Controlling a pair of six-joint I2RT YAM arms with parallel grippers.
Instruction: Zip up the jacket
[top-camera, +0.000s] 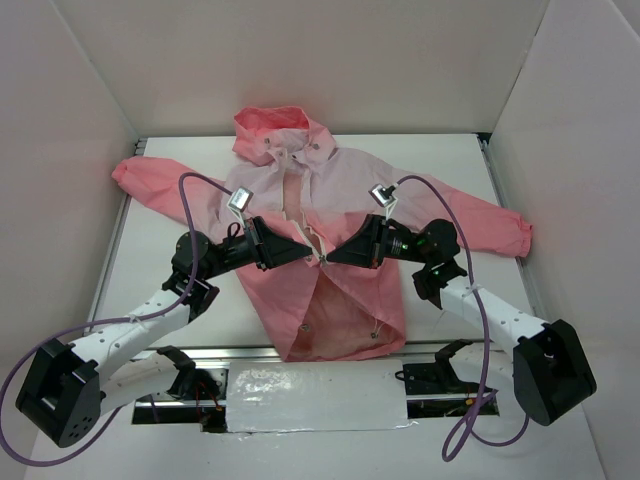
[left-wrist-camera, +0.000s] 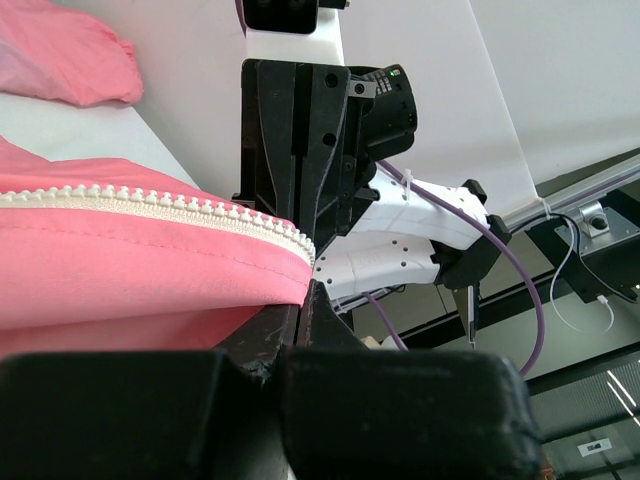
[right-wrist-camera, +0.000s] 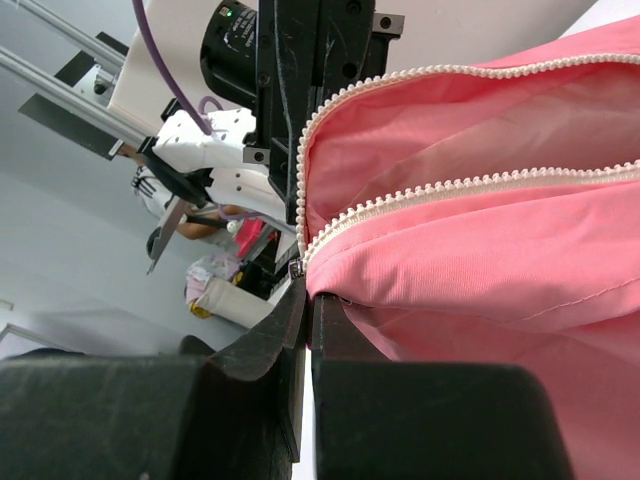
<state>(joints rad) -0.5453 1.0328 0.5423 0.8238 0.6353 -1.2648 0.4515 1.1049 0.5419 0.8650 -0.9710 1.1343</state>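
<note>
across the worktop (top-camera: 440, 160): the jacket (top-camera: 340, 300) lay flat, front up, hem towards the arm bases. spread this way, its opening ran down the middle, where both arms could reach it.
sleeves (top-camera: 490, 222): stretched out to either side, which probably kept the body from bunching.
hood (top-camera: 275, 130): at the far end, near the back wall.
jacket front: parted in a narrow v at the chest. below the end effectors the two fronts spread apart towards the hem.
left end effector (top-camera: 303, 250): fingers pressed together, pinching the jacket's edge just beneath the end of a tooth row, as its wrist view showed. it seemed to be there as an anchor, holding the cloth taut against a pull.
right end effector (top-camera: 335, 256): fingers pressed flat together, nipping the jacket where two tooth rows ran into one. it met the left one tip to tip at mid-front, all but touching.
zipper teeth (right-wrist-camera: 450, 185): white; in the right wrist view the two rows stood apart at the right and converged at the fingertips.
slider (right-wrist-camera: 294, 268): a tiny metallic piece at that meeting point, too small to be sure of.
step, as judged: both holds set, the closing not yet done.
risk, as judged: thin cloth could slip from either pinch or catch in the teeth.
</note>
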